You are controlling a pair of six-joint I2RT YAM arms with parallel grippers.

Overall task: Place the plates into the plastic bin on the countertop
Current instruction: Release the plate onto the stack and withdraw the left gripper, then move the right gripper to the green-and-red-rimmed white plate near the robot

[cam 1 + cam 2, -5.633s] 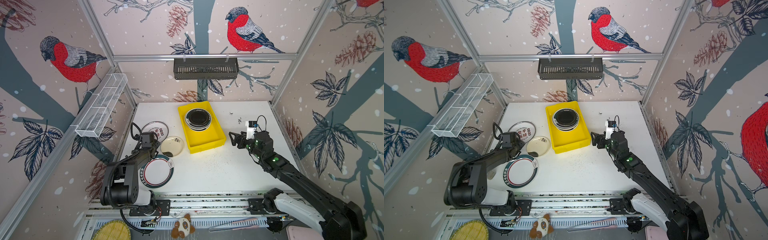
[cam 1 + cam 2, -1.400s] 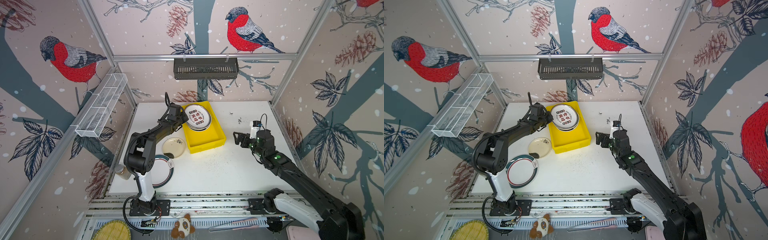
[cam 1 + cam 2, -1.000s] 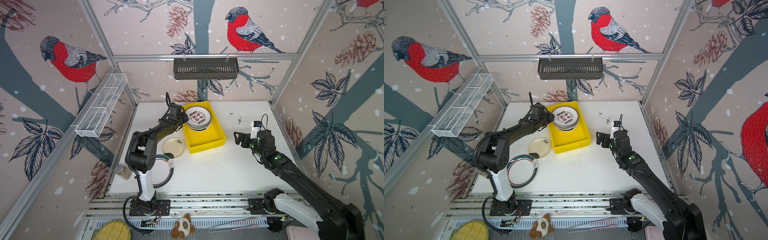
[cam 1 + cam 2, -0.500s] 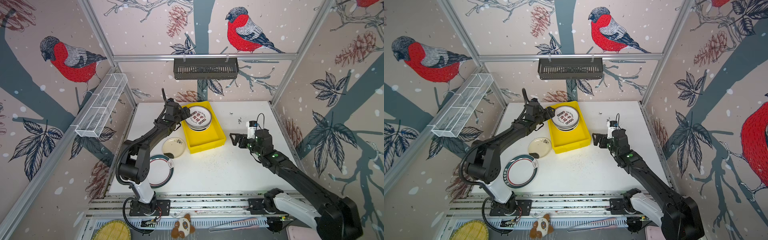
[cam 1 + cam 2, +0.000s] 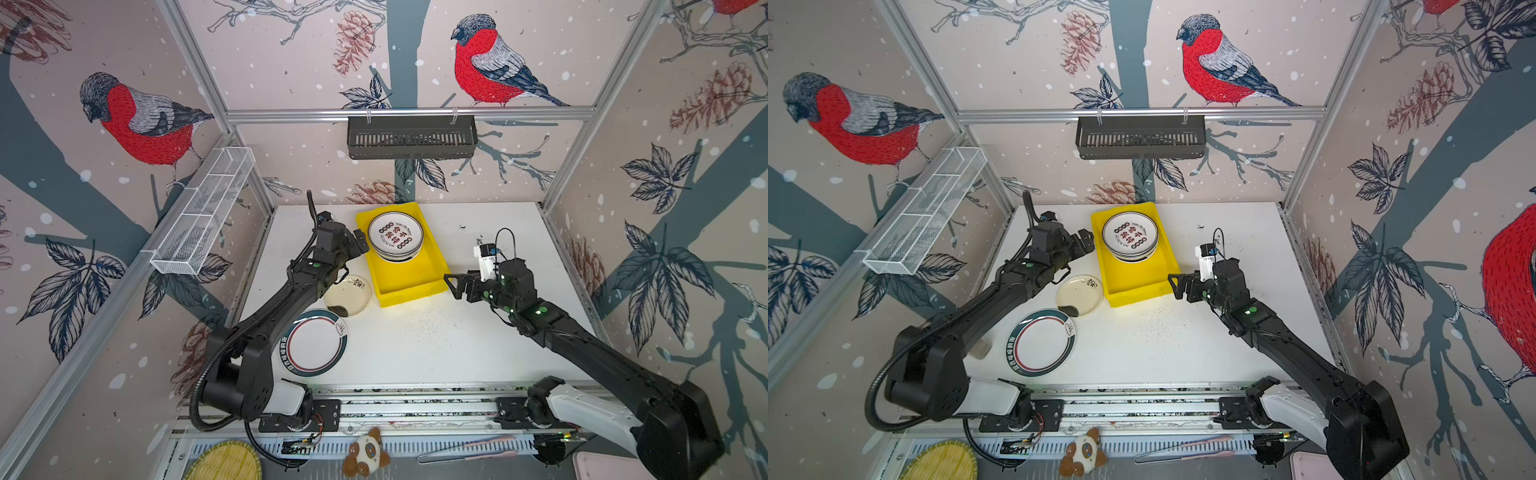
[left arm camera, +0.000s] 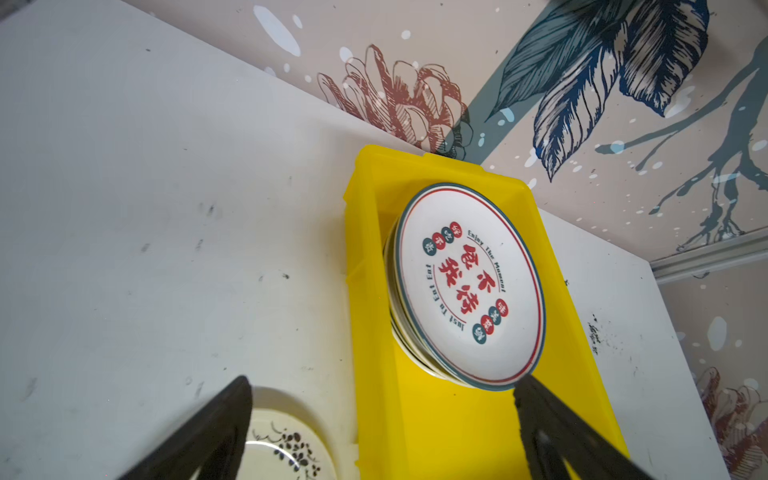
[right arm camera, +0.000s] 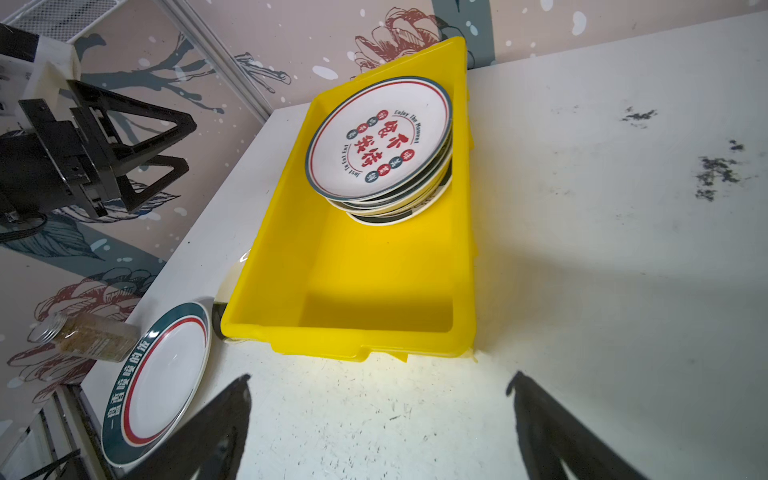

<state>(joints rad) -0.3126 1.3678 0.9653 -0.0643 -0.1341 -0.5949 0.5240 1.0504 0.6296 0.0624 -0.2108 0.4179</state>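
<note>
The yellow plastic bin [image 5: 411, 282] [image 5: 1133, 286] stands at the back of the countertop [image 5: 436, 345]. In its far half lies a stack of plates [image 5: 395, 237] [image 6: 469, 286] [image 7: 378, 137], a white one with red lettering on top. A cream floral plate [image 5: 347, 296] [image 6: 286, 449] and a teal-and-red rimmed plate [image 5: 313, 343] [image 7: 158, 382] lie on the countertop left of the bin. My left gripper [image 5: 360, 241] [image 6: 382, 386] is open and empty beside the bin's left wall. My right gripper [image 5: 455, 284] [image 7: 380, 378] is open and empty off the bin's front right corner.
A black slotted basket [image 5: 411, 137] hangs on the back wall and a white wire basket [image 5: 203, 212] on the left wall. A spice jar [image 7: 87, 336] lies at the countertop's left edge. Below the front rail lie a bamboo disc [image 5: 224, 461] and a plush toy [image 5: 365, 453].
My left gripper let go of the lettered plate on the stack, opened wide and drew back to the left of the bin. My right gripper shifted slightly toward the bin's front corner.
</note>
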